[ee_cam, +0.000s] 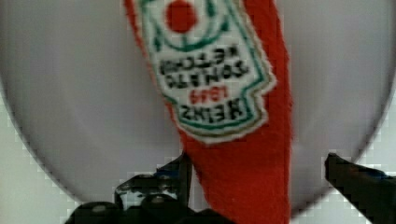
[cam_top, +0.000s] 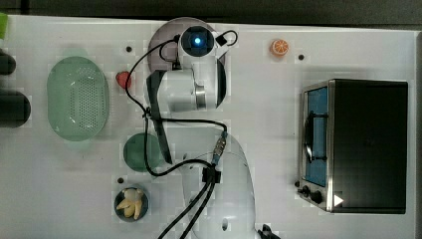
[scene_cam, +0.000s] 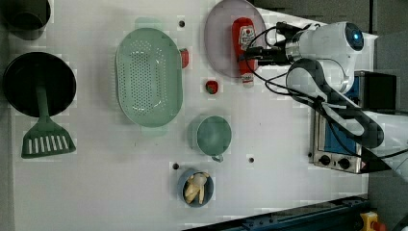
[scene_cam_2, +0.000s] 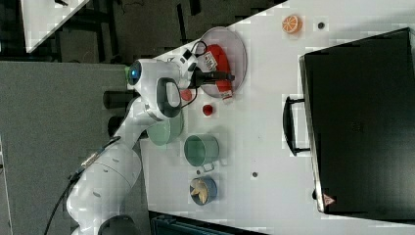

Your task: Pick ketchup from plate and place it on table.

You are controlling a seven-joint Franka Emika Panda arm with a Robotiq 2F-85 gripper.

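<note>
The ketchup point(ee_cam: 233, 140) lies on the plate point(ee_cam: 70, 116) — gripper point(ee_cam: 257, 172) spread wide astride it, seemingly untouched — lift and placing remain.

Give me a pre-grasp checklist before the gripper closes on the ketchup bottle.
1. Gripper open: ok, fingers spread wide.
2. Ketchup bottle between the fingers: ok; in the wrist view its red body passes through the gap.
3. Bottle lying flat on the plate: ok, with its cap end over the rim.
4. Fingers low enough to clamp the body: cannot tell.
5. Free table for the drop: ok, bare white surface beside the plate.
6. Strawberry out of the way: ok, off the plate.
</note>
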